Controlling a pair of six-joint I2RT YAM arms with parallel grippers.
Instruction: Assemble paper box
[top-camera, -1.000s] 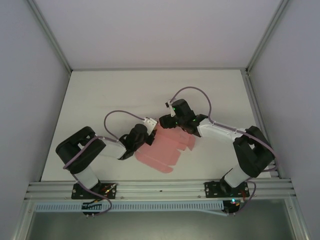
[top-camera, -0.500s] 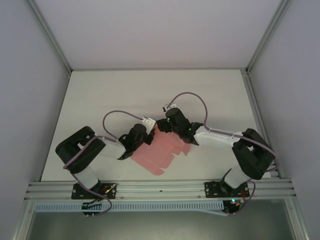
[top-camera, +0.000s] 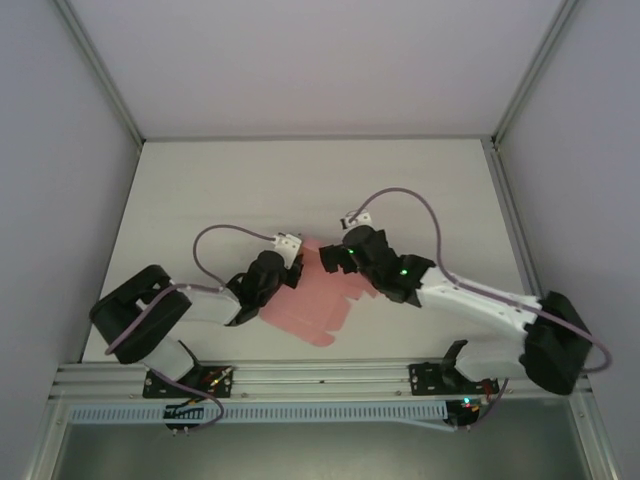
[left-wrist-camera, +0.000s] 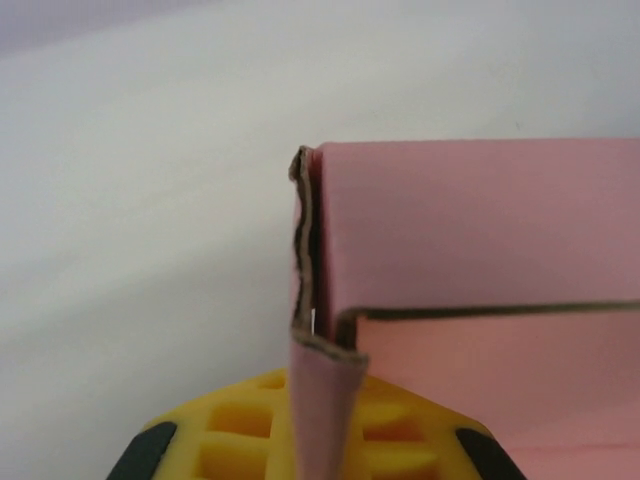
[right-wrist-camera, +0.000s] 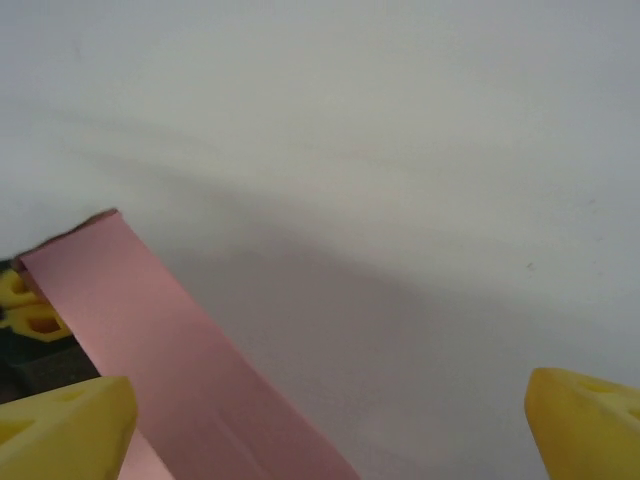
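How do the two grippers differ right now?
The left gripper is shut, pinching a flap of the pink paper box; the right gripper stands wide open, holding nothing. The left gripper sits at the box's left edge, the right gripper at its far edge. Both have yellow fingers.

No legible text, label, brand, number or sign in any view. Paper box (left-wrist-camera: 480, 230) plain pink, blank on every visible face.
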